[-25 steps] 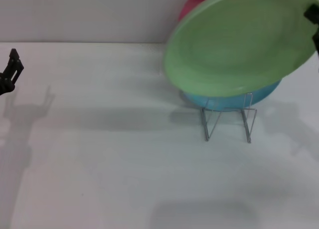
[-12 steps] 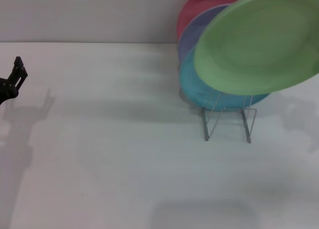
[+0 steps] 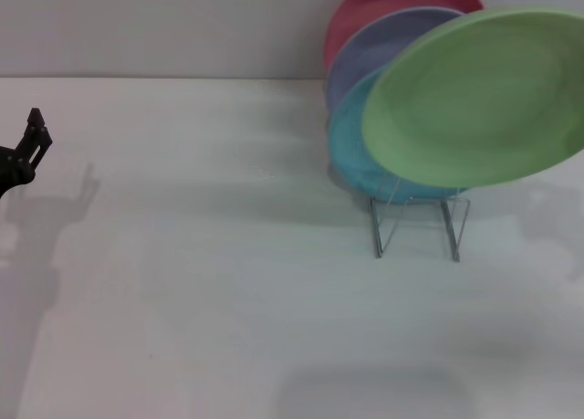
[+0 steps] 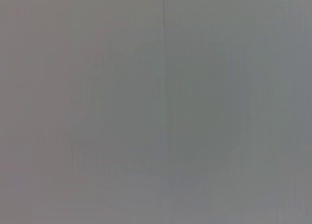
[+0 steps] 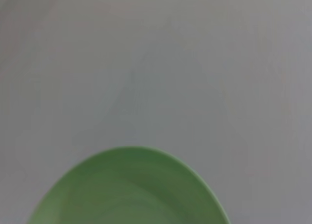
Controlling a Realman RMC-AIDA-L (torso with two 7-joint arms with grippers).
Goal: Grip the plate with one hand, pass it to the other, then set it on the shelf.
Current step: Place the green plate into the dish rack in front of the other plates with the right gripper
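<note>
The light green plate [image 3: 479, 95] hangs tilted in the air, just in front of and above the silver wire rack [image 3: 415, 223]. Its right edge runs out of the head view. The plate's rim also fills the bottom of the right wrist view [image 5: 126, 190], close to the camera. My right gripper itself does not show in any view; it holds the plate from past the right edge. My left gripper [image 3: 35, 131] is at the far left edge of the head view, low over the table and far from the plate. The left wrist view shows only bare grey surface.
Three other plates stand in the rack behind the green one: a turquoise-blue plate [image 3: 351, 154], a purple plate [image 3: 365, 58] and a red plate [image 3: 365, 13]. The white table [image 3: 201, 282] stretches between the rack and the left gripper. A wall rises behind.
The green plate has moved right and back toward the rack, uncovering the purple and red plates, then sunk slightly. The right gripper has left the head view. The left gripper has dropped slightly.
</note>
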